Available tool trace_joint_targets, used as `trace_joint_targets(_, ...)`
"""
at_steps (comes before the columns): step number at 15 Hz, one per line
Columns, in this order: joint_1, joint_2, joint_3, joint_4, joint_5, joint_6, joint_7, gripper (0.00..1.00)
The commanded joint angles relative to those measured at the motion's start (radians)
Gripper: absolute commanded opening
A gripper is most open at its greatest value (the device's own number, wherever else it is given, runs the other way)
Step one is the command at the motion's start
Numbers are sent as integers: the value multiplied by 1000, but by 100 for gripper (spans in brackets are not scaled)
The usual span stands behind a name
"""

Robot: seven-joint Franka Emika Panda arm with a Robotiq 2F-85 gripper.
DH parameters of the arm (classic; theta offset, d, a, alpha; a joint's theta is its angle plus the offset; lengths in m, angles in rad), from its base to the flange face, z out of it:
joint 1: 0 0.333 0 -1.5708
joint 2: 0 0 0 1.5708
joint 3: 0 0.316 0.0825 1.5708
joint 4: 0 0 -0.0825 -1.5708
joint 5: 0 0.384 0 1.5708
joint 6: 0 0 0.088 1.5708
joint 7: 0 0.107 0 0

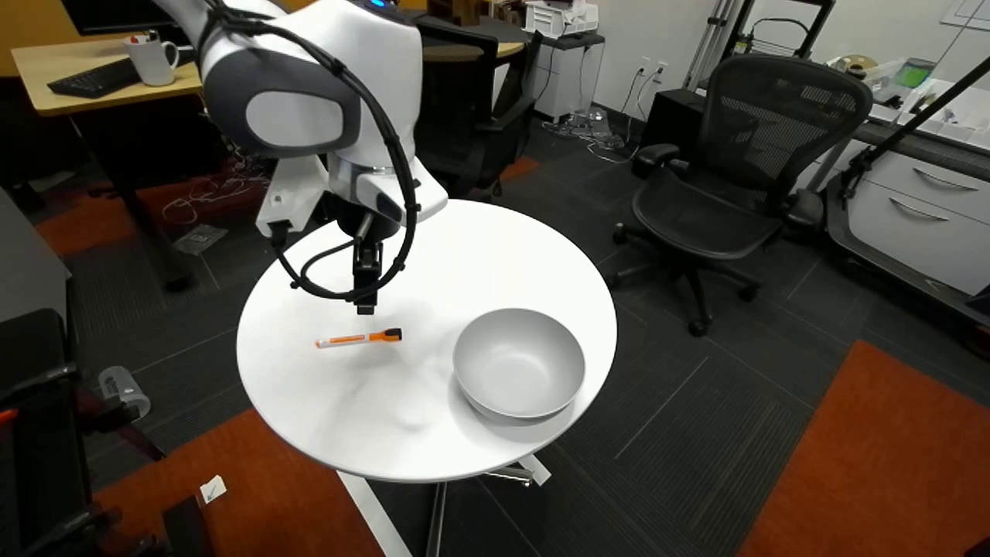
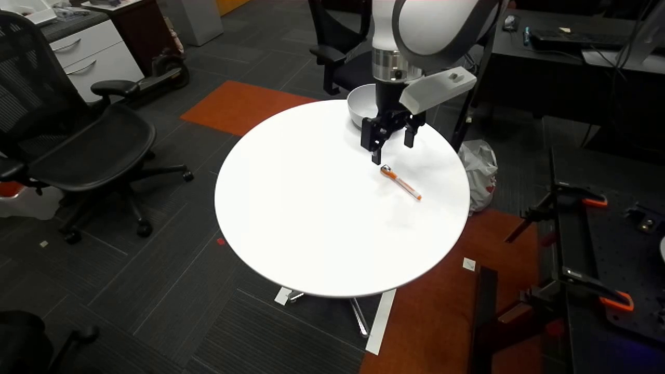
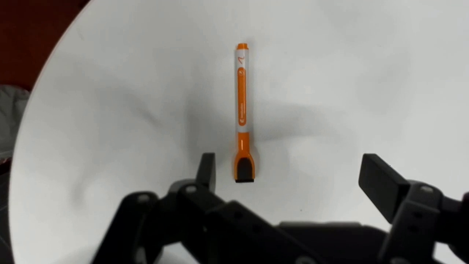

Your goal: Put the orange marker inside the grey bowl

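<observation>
The black pincer point(image 2: 393, 148) hangs above the round white counter point(image 2: 311, 208), its fingers point(image 3: 384, 187) spread wide. The capped orange marker point(image 3: 242, 99) lies on the counter just below, apart from the upright grey bowl point(image 1: 518, 363).

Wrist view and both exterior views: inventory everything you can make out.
Orange marker: one, orange and white with a black end, lying on the table
Grey bowl: one, grey, upright on the table
Table: one, white, round, under marker and bowl
Office chairs: at least two, black, around the table
Wooden desk: at least one, light brown, beyond the table
Mug: one, white, on the wooden desk
Keyboard: at least one, black, beside the mug
Plastic bag: one, whitish, on the floor by the table
Drawer unit: at least one, white, beyond a chair
Other items: uncounted, mixed colours, in the background
Robot arm: one, white and grey, above the table
Gripper: one, black, open, above the table
</observation>
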Motion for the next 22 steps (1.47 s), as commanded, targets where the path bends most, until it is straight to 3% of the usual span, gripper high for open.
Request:
trace_joint_targets(1, 13, 43, -7, 3, 38, 63, 80, 100)
trace_joint_targets(10, 106, 104, -85, 1, -31, 110, 288, 100)
trace_joint_targets(20, 129, 164, -122, 24, -92, 119, 350, 100)
trace_joint_targets(21, 130, 171, -126, 28, -97, 121, 349, 75)
trace_joint_targets(22, 132, 177, -130, 33, -102, 117, 350, 72)
